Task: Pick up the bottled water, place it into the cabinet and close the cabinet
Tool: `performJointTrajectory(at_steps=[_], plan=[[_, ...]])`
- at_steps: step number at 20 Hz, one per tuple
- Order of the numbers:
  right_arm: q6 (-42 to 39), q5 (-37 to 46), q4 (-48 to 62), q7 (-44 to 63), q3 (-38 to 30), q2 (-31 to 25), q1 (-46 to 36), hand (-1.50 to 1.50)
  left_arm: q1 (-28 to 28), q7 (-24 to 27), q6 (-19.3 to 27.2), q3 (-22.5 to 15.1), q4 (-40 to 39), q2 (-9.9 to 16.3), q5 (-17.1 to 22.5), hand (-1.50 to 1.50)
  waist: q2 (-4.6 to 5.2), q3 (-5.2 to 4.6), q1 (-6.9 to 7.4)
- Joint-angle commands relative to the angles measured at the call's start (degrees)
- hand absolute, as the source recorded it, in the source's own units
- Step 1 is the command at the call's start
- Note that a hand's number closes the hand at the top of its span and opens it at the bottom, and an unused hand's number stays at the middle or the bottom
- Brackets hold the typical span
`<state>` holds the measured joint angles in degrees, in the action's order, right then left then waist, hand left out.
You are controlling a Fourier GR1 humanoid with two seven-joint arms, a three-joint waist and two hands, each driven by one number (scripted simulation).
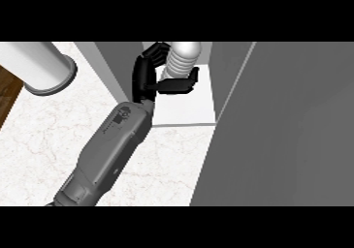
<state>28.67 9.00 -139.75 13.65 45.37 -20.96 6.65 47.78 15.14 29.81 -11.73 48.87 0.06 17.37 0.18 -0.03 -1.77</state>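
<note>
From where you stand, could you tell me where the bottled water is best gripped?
Round its ribbed body, from the open front of the cabinet. The bottled water is tilted inside, with walls close on both sides. One hand already holds it so, fingers and thumb curled across the ribs.

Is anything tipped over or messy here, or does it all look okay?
Nothing looks spilled or broken. The bottled water is tilted inside the cabinet, with the hand curled round it. The cabinet door is open, which fits the job. A big white cylinder lies at the counter's upper left, not touching anything else.
</note>
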Motion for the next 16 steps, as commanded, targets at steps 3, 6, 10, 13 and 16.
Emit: performJointTrajectory(at_steps=[3,6,10,13,16], plan=[[-0.83,1.35,-8.02,2.04,1.30,-2.07,2.54,-1.50,6.27,1.76,2.75,2.70,-10.88,-0.06,-1.28,1.50,0.07,0.02,-0.16],[-1.18,-0.78,-7.88,-2.58,0.67,-4.11,5.71,-1.50,8.66,3.82,2.10,3.84,-16.15,-0.06,-1.29,1.50,0.20,0.07,-0.57],[-0.83,0.00,-8.32,0.78,0.44,-1.84,2.24,-1.50,10.53,5.95,5.05,3.41,-23.00,-0.06,-3.82,1.50,0.38,-0.02,-0.79],[-1.49,-1.49,-7.33,1.07,-0.27,-1.73,1.29,-1.50,12.55,7.52,6.58,3.61,-28.36,-0.04,-4.61,1.50,0.63,-0.01,-1.26],[-1.27,-0.77,-6.29,-0.53,0.93,-2.23,3.34,-1.50,15.29,6.89,6.14,5.89,-31.79,1.38,-4.56,1.50,0.47,0.02,-1.01]])
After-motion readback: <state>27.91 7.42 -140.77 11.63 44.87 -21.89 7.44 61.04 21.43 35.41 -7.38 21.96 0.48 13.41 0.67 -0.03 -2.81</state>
